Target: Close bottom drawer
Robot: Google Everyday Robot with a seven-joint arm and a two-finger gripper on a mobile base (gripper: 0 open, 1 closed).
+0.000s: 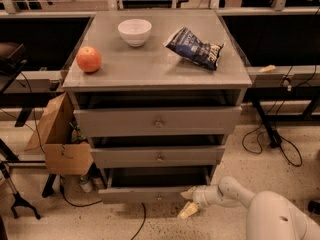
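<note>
Speckled pale floor (165, 230) surrounds a grey cabinet (155, 71) with three drawers, seen from above and in front. On its flat top sit three things. A white bowl (134, 31) stands at the back, and its inside shows only plain white. An orange-red round fruit (88, 59) lies near the left edge, and a crumpled dark blue snack bag (195, 47) lies to the right.

The top drawer (200, 121) and the middle drawer (125, 157) each have a dark gap above the front panel. The bottom drawer (135, 195), lowest and slimmest, is pulled out further than the two above it. The strip of its inside that shows is dark, and what it holds cannot be made out.

The gripper (184, 204), on a white arm (235, 194) reaching in from the lower right, is at the right end of that drawer's front panel, low by the floor. Its two pale fingers (189, 211) are spread apart and hold nothing. An open cardboard box (57, 139) stands just beside the cabinet's left side, something greenish showing at its top.
</note>
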